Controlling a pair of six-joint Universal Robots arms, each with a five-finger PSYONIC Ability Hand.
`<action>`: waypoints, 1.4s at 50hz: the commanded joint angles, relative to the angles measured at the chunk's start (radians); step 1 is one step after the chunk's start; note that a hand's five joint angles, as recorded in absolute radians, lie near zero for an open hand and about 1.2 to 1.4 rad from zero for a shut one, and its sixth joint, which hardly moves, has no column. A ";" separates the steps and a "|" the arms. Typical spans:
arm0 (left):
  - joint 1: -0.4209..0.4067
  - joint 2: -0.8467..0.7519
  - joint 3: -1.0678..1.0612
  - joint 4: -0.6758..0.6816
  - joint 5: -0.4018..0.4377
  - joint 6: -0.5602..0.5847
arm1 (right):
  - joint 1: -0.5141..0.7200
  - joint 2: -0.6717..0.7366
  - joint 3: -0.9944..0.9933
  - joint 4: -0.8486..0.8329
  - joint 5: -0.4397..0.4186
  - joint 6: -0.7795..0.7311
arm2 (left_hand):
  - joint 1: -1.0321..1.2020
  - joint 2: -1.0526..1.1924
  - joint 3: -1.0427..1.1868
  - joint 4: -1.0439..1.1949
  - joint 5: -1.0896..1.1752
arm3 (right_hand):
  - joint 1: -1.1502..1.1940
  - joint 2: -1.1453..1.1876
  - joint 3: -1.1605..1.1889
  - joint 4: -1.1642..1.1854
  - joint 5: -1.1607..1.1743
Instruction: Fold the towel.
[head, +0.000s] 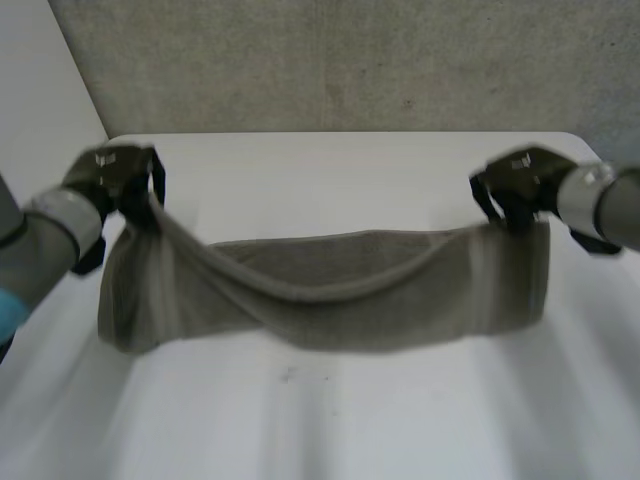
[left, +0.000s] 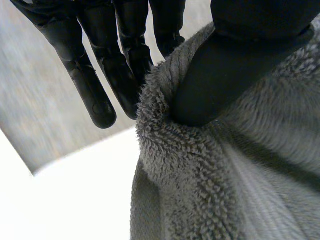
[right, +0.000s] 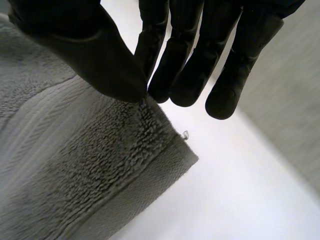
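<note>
Left hand (left: 220, 75), thumb clamping one corner of the grey terry towel (head: 330, 300) against its fingers; right hand (right: 100, 55) pinching the neighbouring corner likewise. The held edge sags between them, raised over the white desk (head: 350, 420). Judged stage: towel being swung out to lay it flat, no fold begun; all folds remain.

The towel (head: 350, 290) spans left hand (head: 115, 175) to right hand (head: 515, 185).
</note>
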 joint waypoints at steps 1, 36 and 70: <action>-0.027 -0.108 0.497 0.102 -0.016 -0.001 | 0.077 0.145 -0.531 -0.182 0.068 0.058 | 0.212 0.178 0.180 0.179 0.202 | 0.064 0.061 0.061 0.059 0.058; 0.024 -0.097 -0.273 0.452 -0.028 -0.273 | 0.094 0.119 0.333 -0.393 -0.012 -0.002 | 0.212 0.178 0.180 0.179 0.202 | 0.064 0.061 0.061 0.059 0.058; 0.100 -0.019 -0.356 0.463 -0.027 -0.142 | 0.052 0.090 0.506 -0.498 0.074 0.090 | 0.212 0.178 0.180 0.179 0.202 | -0.886 -0.889 -0.889 -0.891 -0.892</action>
